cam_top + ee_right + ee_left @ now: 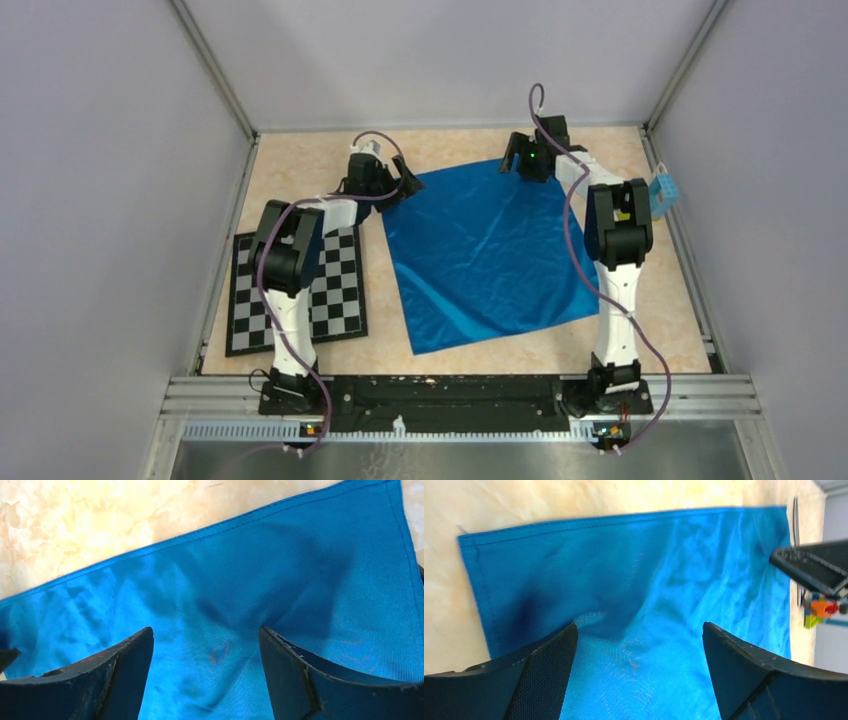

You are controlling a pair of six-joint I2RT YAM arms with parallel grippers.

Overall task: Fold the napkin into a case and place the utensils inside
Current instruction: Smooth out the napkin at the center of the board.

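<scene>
The blue napkin lies spread flat on the table. My left gripper is open over its far left corner; in the left wrist view the jaws stand wide apart above the cloth, holding nothing. My right gripper is open over the far right corner; in the right wrist view the jaws are apart above the cloth. A slim silver-grey utensil shows past the napkin's right edge in the left wrist view. The black utensil just shows at the right edge of the right wrist view. No case is formed.
A black-and-white chessboard lies left of the napkin, partly under the left arm. Small colourful toy blocks sit beyond the napkin near the right arm. A light-blue object is at the right wall. Walls close in three sides.
</scene>
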